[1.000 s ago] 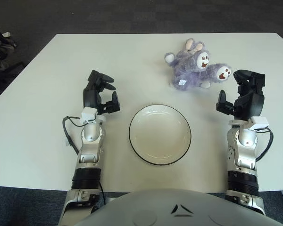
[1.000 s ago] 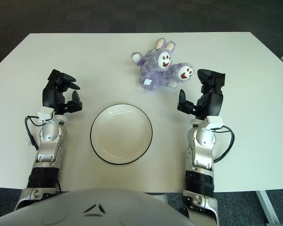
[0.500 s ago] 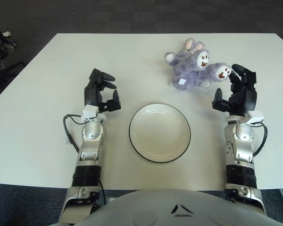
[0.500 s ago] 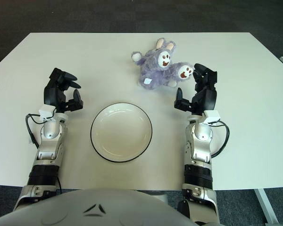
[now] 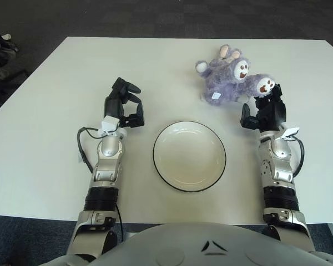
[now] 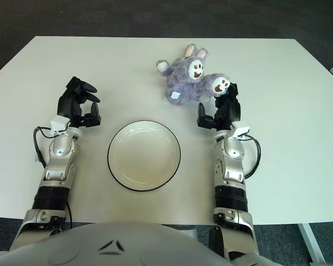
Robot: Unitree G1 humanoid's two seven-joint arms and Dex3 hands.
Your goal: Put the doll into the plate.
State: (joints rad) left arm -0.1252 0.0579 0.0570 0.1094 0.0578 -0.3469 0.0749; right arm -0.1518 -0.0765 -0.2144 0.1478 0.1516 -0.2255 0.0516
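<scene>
One white worktop [image 5: 39, 138], rectangular, with dark carpet floor [image 5: 155, 16] around it.

One doll [image 5: 230, 82]: a purple-grey plush rabbit, lying on its side on the far right part of the worktop. Two pale pink ears point away from the robot. One of its white foot soles with brown marks turns upward, and the other shows at its right end. A small white tag shows on its near edge. The doll lies on the bare worktop, well apart from the plate and outside it.

One plate [image 5: 189, 186]: round, white, with a thin dark rim, sitting on the worktop at centre, nearer the robot than the doll. Nothing lies in it.

Two robot hands, both black, on silver forearms.

Right robot hand [image 5: 265, 112]: raised just at the near right end of the doll, beside the foot sole. Fingers are spread and loosely curved, holding nothing. The fingertips show right at the doll's foot; cannot tell whether they touch the plush. The doll is not grasped.

Left robot hand [image 5: 122, 105]: shows left of the plate, apart from its rim. Fingers loosely bent, with nothing between them.

One thin black cable [image 5: 82, 149] loops beside the left forearm; another shows at the right wrist.
</scene>
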